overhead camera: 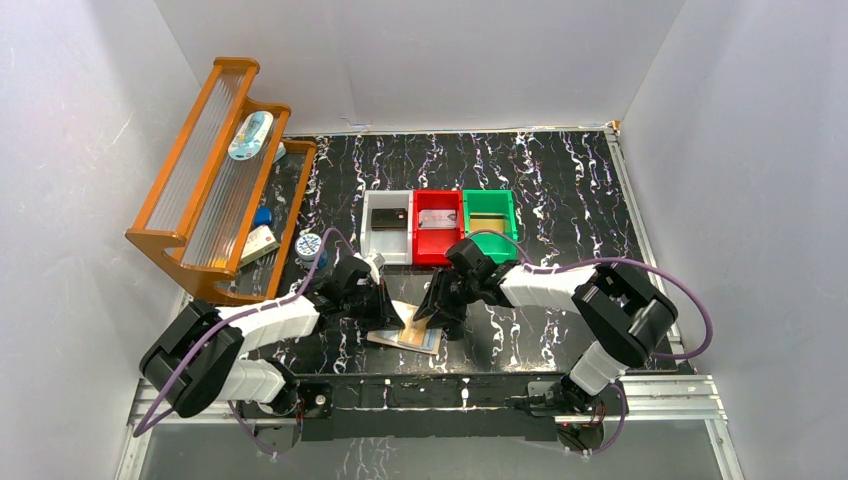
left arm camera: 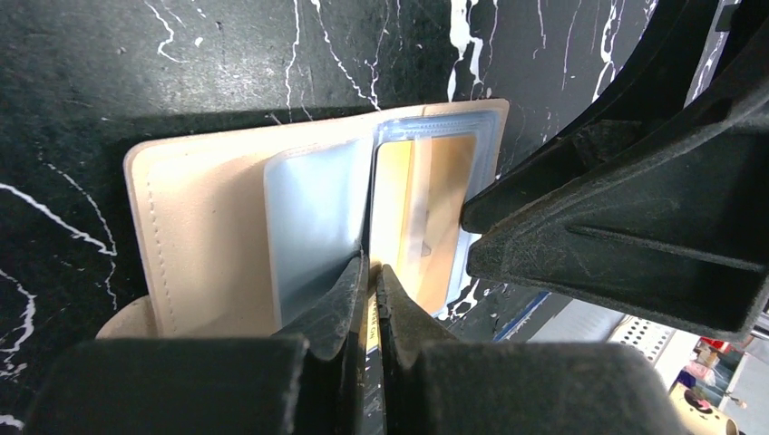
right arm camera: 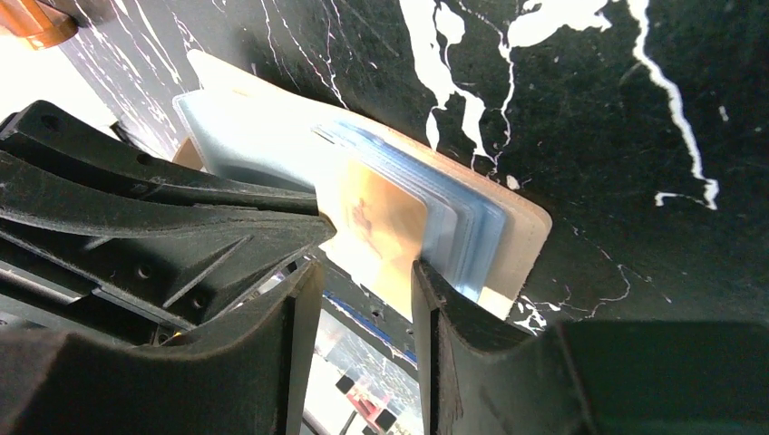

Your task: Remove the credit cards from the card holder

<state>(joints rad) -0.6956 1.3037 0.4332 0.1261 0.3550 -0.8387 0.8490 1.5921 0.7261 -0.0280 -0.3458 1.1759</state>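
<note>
The card holder (overhead camera: 405, 338) lies open on the black marbled table (overhead camera: 560, 190), near the front edge and between the two arms. Its tan inner face is turned up, with the pale blue glossy pockets (left arm camera: 313, 217) fanned across it.

The left pincer (overhead camera: 393, 316) comes in from the left. In its wrist view its two fingers (left arm camera: 340, 299) are pressed together on a thin leaf of those pockets, which stands up from the holder along the middle fold. Only a narrow yellowish sliver shows between the fingers, and I cannot tell whether that is a card or just the sleeve.

The right pincer (overhead camera: 432, 310) reaches in from the right and meets the holder on its other half. In the right wrist view its fingers (right arm camera: 435, 308) stand apart, with open space showing between them. One tip rests against the edge of the stacked blue sleeves, just beside a golden-orange card (right arm camera: 381, 227) that sits in the top pocket. From the left wrist camera the same card (left arm camera: 435, 208) shows through its clear sleeve, with the right pincer's two tips (left arm camera: 472, 240) touching the sleeve's right edge.

Behind the holder, well apart from it, three small bins stand touching in a row:
- a grey bin (overhead camera: 387, 228) with a dark card-like thing inside
- a red bin (overhead camera: 437, 226) with a pale one
- a green bin (overhead camera: 489, 222) with a yellowish one

A wooden rack (overhead camera: 215, 170) with small items on its shelves leans along the left wall.
</note>
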